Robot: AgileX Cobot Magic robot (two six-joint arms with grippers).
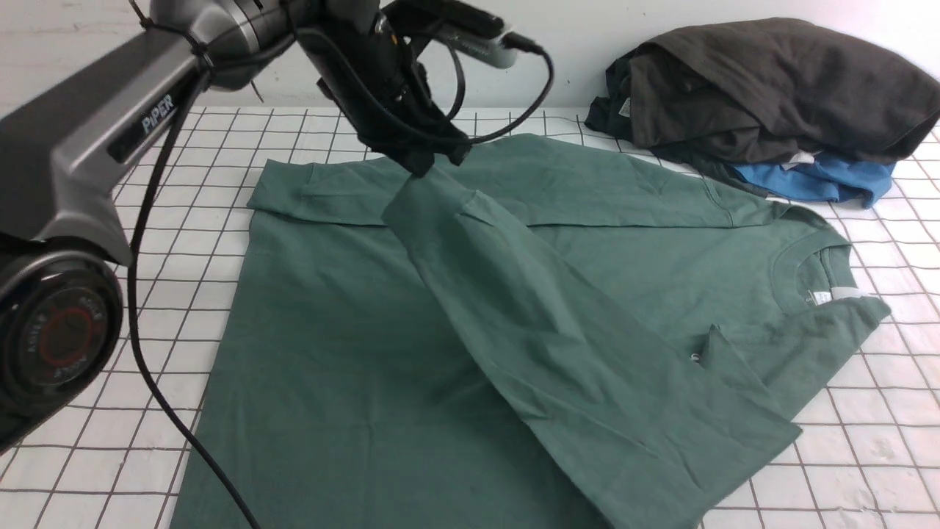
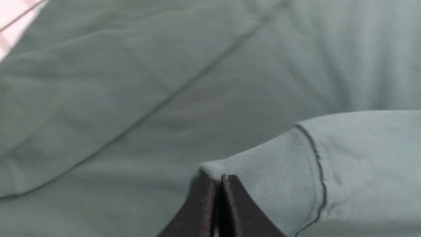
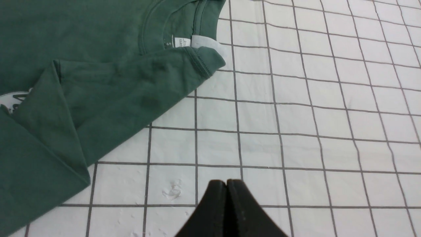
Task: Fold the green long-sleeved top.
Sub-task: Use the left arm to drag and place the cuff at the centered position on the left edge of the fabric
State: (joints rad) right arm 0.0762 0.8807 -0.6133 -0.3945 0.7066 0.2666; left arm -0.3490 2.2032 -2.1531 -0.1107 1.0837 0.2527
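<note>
The big dull forest-green cotton long-sleeved top (image 1: 352, 353) lies spread over most of the white bench cloth with thin dark grid lines (image 1: 866, 455). Its body reaches the near edge of the front view and its crew-neck collar (image 1: 808, 257) points to the right. In the right wrist view the right jaws are pressed together with nothing between them. They hang above bare grid cloth, near the collar end of the top but apart from it. A small white neck label (image 3: 182, 42) sits inside the collar. A round white chest logo (image 3: 13, 98) is half covered by a fold of green fabric.

One long sleeve (image 1: 529, 316) runs diagonally across the body, from the near right up to the far left, where its end is raised off the fabric. There the left jaws, at the tip of the grey left arm (image 1: 110, 125), are clamped on the ribbed cuff (image 2: 263, 158). A black cable (image 1: 147, 294) hangs down from that arm. The other sleeve (image 1: 587, 184) lies folded flat along the top's far edge.

Beyond it, at the far right against the white wall (image 1: 587, 44), a crumpled dark grey-brown garment (image 1: 771, 81) is heaped on a bright blue garment (image 1: 815, 180).
</note>
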